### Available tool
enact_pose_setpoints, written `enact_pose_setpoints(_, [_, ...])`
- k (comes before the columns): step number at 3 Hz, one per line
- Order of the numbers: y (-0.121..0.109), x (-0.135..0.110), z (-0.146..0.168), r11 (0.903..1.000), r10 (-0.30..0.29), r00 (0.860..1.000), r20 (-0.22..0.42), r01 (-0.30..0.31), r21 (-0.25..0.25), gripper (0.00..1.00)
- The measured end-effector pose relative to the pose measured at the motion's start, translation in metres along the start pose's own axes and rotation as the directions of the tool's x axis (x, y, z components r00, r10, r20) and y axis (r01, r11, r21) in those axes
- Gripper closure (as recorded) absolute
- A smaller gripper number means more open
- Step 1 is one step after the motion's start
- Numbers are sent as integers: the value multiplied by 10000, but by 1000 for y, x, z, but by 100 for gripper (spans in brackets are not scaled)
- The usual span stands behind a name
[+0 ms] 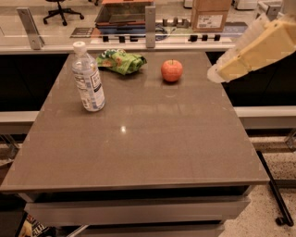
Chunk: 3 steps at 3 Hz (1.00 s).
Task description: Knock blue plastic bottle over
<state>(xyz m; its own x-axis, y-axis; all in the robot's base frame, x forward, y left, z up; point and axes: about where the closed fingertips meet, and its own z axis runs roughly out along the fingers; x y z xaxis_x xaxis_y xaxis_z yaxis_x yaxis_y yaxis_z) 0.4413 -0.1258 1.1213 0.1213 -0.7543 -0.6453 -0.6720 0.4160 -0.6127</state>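
The blue plastic bottle (88, 77) stands upright near the table's far left, clear with a white cap and a printed label. My gripper (221, 71) comes in from the upper right as a pale cream shape. It hangs above the table's right edge, to the right of the red apple (171, 70) and far from the bottle. It touches nothing.
A green crumpled snack bag (120, 61) lies between the bottle and the apple at the far edge. The brown table (138, 139) stretches toward me. Behind it run a counter with a cardboard box (210, 15) and an office chair (62, 8).
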Motion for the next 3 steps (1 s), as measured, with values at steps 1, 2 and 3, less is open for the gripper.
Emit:
enact_pose_setpoints(1, [8,17,32,9973,631,9963,578,-608,-416,0])
enact_pose_setpoints(2, [20,43,70,9844,1478,9849,899,-1376,-1100,0])
enact_pose_setpoints(3, [30,64,101,9656,2177,9705,1036,-1987,-1675,0])
